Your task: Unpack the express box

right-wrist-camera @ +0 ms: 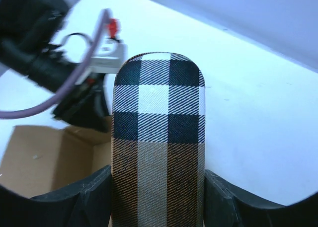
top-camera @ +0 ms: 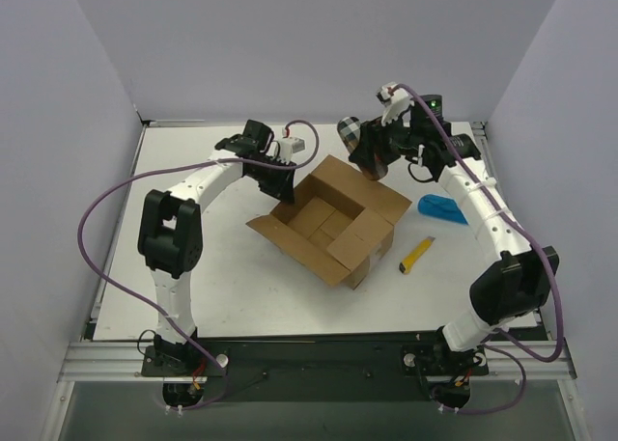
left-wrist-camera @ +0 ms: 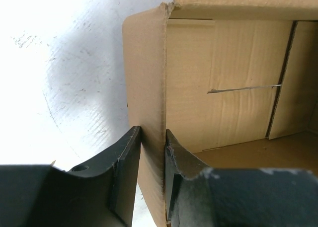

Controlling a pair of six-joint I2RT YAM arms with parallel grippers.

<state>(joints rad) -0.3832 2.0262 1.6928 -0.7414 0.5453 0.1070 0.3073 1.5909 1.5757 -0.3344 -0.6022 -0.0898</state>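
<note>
- Brown express box (top-camera: 333, 219) in the middle of the white table (top-camera: 193, 267), turned a bit like a diamond.
- Top flaps folded out, box wide open, brown cardboard floor showing inside.
- Left gripper (top-camera: 282, 179) down at the far left side of the box, right by the corner.
- Seen close from the left wrist camera: fingers (left-wrist-camera: 126, 162) closed on a thin cardboard edge of the box, one dark finger on each side, both touching it.
- Right gripper (top-camera: 375, 159) up in the air, just past the far corner of the box.
- Pinched tight between its two dark fingers (right-wrist-camera: 89, 197): a checked case (right-wrist-camera: 158, 113), long and round at the end, with black, white and brown squares.
- Round end of the case poking out well past the fingers.
- Small yellow knife (top-camera: 417, 255) lying flat on the table, near the right side of the box but not touching it.
- Blue thing (top-camera: 443, 208) on the table a bit farther right, beside the right arm; too small to tell what it is.
- Purple cable (top-camera: 97, 219) looping along the left arm.
</note>
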